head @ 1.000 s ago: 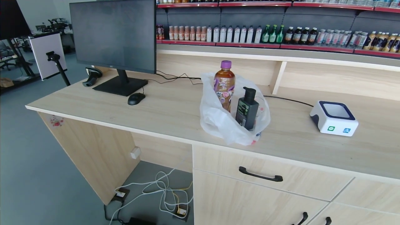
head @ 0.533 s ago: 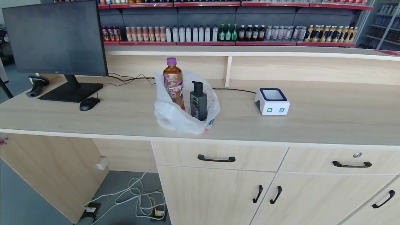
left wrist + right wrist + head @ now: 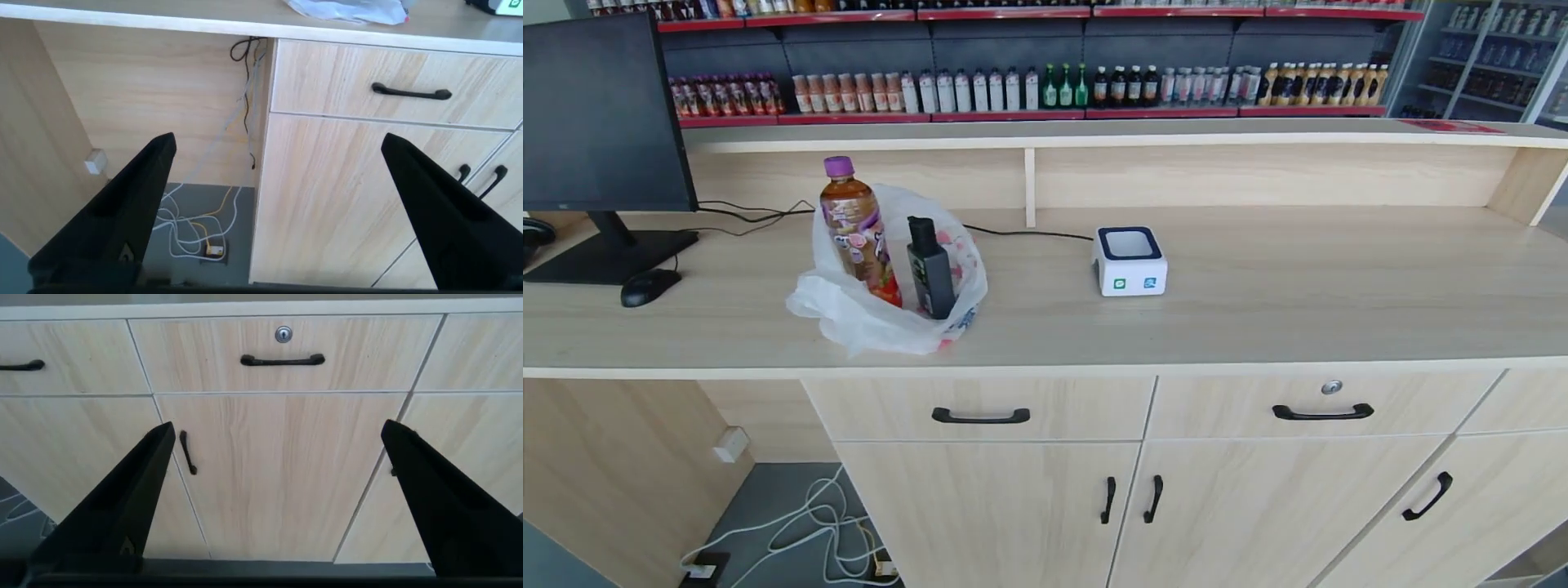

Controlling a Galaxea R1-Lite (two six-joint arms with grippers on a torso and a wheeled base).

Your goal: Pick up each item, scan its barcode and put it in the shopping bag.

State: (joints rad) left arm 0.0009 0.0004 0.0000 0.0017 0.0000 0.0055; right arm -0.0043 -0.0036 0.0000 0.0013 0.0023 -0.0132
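The shopping bag (image 3: 874, 322) slumps on the counter (image 3: 1258, 318). Inside it the purple-capped drink bottle (image 3: 854, 224) stands upright, with the dark pump bottle (image 3: 929, 265) at its 3 o'clock. The scanner (image 3: 1129, 261) sits at the bag's 3 o'clock, apart from it. The left tool (image 3: 278, 143) and right tool (image 3: 278, 433) face the cabinet fronts (image 3: 278, 474) below, each spread wide and empty. The thin bag likely gives the 2 tall items little support, so an arm knocking the counter edge could topple them.

Pale wood counter (image 3: 1258, 310) with drawers (image 3: 980, 406), red drink shelves (image 3: 1013, 117) behind, grey floor (image 3: 776, 482) below
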